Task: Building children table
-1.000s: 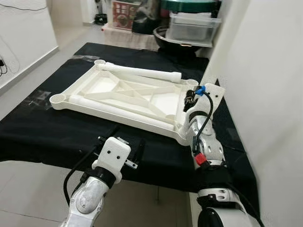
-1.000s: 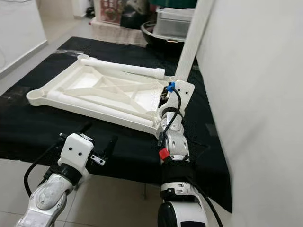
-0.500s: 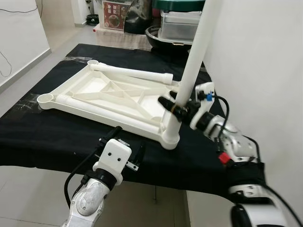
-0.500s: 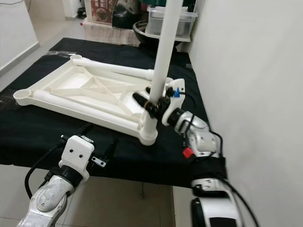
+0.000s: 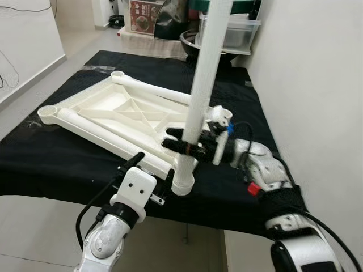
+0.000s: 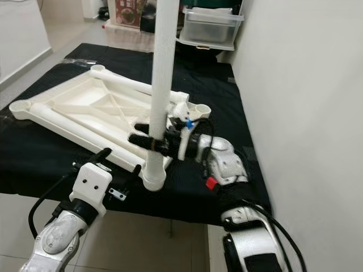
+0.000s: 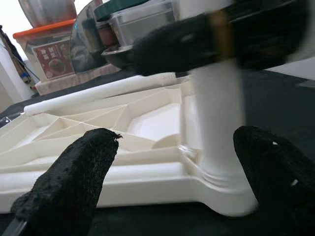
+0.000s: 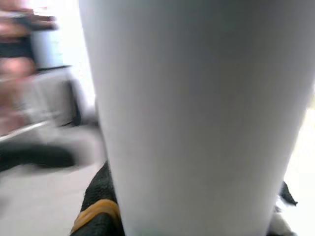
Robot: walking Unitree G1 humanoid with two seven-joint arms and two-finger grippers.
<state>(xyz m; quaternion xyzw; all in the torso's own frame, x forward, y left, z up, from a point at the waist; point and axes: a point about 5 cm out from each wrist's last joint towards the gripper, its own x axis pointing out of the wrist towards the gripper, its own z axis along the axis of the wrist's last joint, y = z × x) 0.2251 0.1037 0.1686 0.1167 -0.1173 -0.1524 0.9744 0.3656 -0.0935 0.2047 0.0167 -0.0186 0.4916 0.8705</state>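
Standing upright in the near corner socket of the upturned white plastic tabletop (image 5: 122, 113), the long white plastic tube leg (image 5: 199, 85) is clamped low down by the right gripper (image 5: 185, 147), whose black fingers close on it from the side just above the socket, probably so the leg can be twisted home while kept vertical. The tabletop lies ribbed side up on the black cloth-covered table (image 5: 51, 164) so its corner sockets face upward to receive legs; a second white tube leg (image 5: 164, 93) lies across its far edge, not yet stood up. The left gripper (image 5: 153, 178) hovers at the table's near edge just beside that socket, its black padded fingers (image 7: 69, 184) spread apart and empty, seemingly ready to brace the frame. Storage boxes (image 5: 227, 28) sit beyond.
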